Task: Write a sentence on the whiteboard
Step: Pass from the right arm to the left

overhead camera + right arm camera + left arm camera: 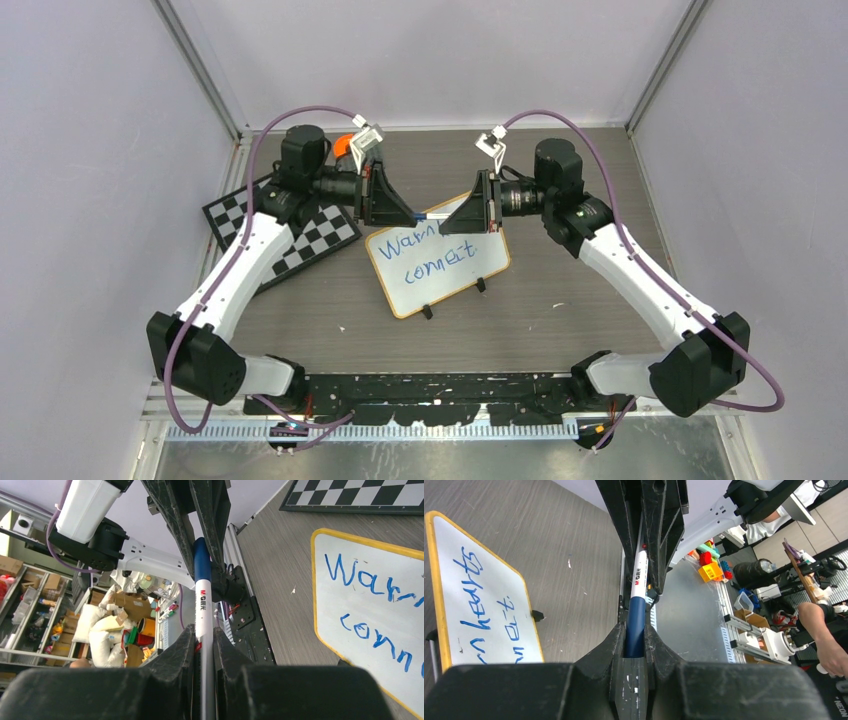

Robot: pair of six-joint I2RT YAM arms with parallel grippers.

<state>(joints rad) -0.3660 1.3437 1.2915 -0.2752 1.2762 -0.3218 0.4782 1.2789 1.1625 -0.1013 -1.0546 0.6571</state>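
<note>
Both arms meet at mid-table, nose to nose. The left gripper point(635, 632) is clamped on the marker point(202, 605), fingers pressed against both sides of its blue end point(635, 622). The right gripper point(204, 635) is closed tight on the white barrel. So it is one marker with two grips, held level between them, and the jaws almost touch tip to tip.

The pair hangs over the far edge of the whiteboard point(440, 288). The board lies on the table point(560, 290) in the middle, turned a little counterclockwise, with its yellow rim all round and its two black feet point(427, 312) at the near edge.

The sentence point(425, 255) is there in blue, in two lines. From above, "Warm" leads the top line, and the rest of that line is hidden under the grippers. The left wrist view shows "hearts" on that line. The lower line reads "connect".

To the left lies the checkered board point(320, 235), partly under the left arm and just beside the whiteboard's corner. Whether the two touch, I cannot tell. Something orange point(343, 147) peeks out behind the left wrist at the far edge, too hidden to name.
</note>
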